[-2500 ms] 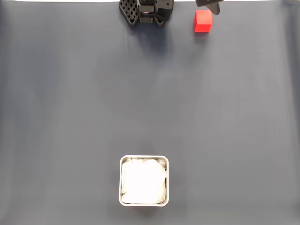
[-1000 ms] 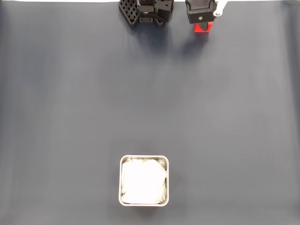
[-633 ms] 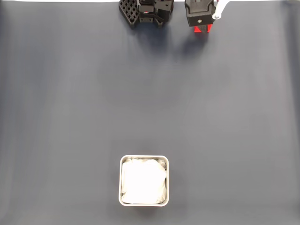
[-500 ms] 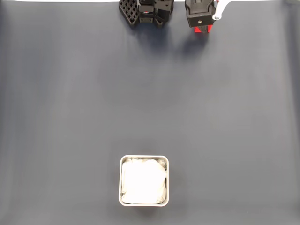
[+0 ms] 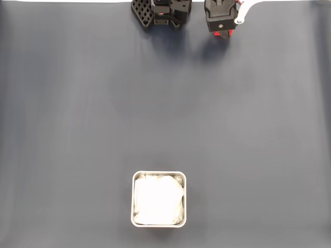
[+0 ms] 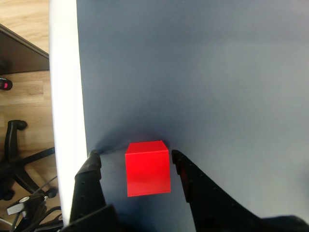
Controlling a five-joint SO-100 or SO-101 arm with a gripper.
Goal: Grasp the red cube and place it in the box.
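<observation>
**One red cube sitting between the pincer's spread fingers**

One change is showing in the fixed view against the earliest frame: there the red cube (image 5: 223, 34) was lying uncovered near the top edge of the worktop (image 5: 165, 113) with only a dark tip of the arm beside it, whereas now the arm's black head (image 5: 221, 15) is hanging directly over it, hiding all but a thin red sliver below the housing. Over the last second the head is sitting slightly lower in the picture and less red is peeking out. The box (image 5: 159, 199) is lying where it lay throughout, low in the picture and well apart from the cube, its white wrinkly lining uncovered. The arm's black base (image 5: 161, 12) is standing at the top edge, left of the head. No writing is legible here.

In the wrist view, the pincer (image 6: 133, 157) is pointing down at the dark worktop (image 6: 193, 72), its two black fingers (image 6: 90, 181) standing wide apart. The red cube (image 6: 147, 167) is resting on the worktop between them, close to the right finger and with a clear gap on the left; whether the right finger is touching it cannot be told. The pincer is gripping nothing. Past the worktop's pale edge, an office chair base (image 6: 19, 159) is standing on a wooden floor (image 6: 24, 92).
</observation>
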